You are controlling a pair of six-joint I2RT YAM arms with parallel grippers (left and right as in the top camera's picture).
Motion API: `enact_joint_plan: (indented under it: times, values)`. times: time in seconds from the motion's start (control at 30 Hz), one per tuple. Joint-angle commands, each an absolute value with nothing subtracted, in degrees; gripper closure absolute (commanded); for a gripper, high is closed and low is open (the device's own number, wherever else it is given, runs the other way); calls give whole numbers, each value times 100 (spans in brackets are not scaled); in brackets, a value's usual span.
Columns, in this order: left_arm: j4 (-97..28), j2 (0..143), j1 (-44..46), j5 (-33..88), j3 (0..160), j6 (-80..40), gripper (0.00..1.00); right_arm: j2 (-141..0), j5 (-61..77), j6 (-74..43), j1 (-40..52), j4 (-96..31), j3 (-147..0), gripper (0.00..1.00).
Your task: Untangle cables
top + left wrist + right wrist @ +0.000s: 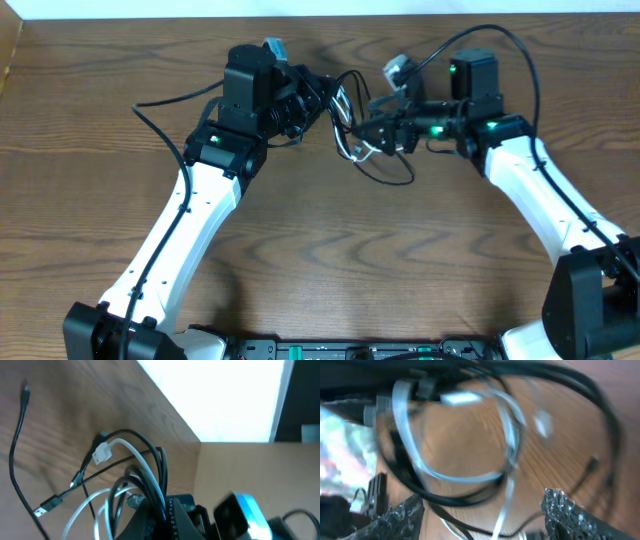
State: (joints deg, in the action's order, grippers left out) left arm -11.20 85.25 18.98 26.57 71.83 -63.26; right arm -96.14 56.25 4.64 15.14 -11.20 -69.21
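The cables, thin black [396, 178] and thin white [357, 150], hang in a small tangle between my two grippers at the back middle of the wooden table. My left gripper [334, 106] is shut on a bundle of black and white strands; in the left wrist view those strands [150, 467] run down into the closed left gripper [167, 516]. A white plug [101, 453] and a black plug [50, 503] dangle free. My right gripper [366, 135] stands open at the tangle; in the right wrist view a white loop [506, 435] and black strands [455, 497] cross the open right gripper [482, 515], touching neither finger.
The table's far edge [330, 15] runs just behind both grippers. A thick black arm cord [160, 108] lies left of the left arm. Another cord [515, 45] arcs over the right arm. Bare wood [350, 260] lies in front.
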Motion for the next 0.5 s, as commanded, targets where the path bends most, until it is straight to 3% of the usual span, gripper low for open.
enact_joint_plan:
  times: [0.0, 0.23, 0.33, 0.37, 0.47]
  values:
    - [-1177, 8497, 1922, 2606, 7334, -6831, 92, -9513, 6285, 1087, 1603, -974, -6987, 29]
    - [-1199, 8497, 1922, 2609, 7334, -6831, 93, -9513, 6407, 1295, 1699, -941, -6987, 32]
    - [-1201, 8497, 1922, 2626, 7334, -6982, 92, -9515, 6344, 1304, 1758, -941, -6987, 37]
    - [-1194, 8497, 1922, 2633, 7334, -6982, 92, -9515, 6272, 1347, 1791, -943, -6987, 42]
    - [-1199, 8497, 1922, 2635, 7334, -7081, 92, -9515, 5828, 1380, 1927, -943, -6987, 74]
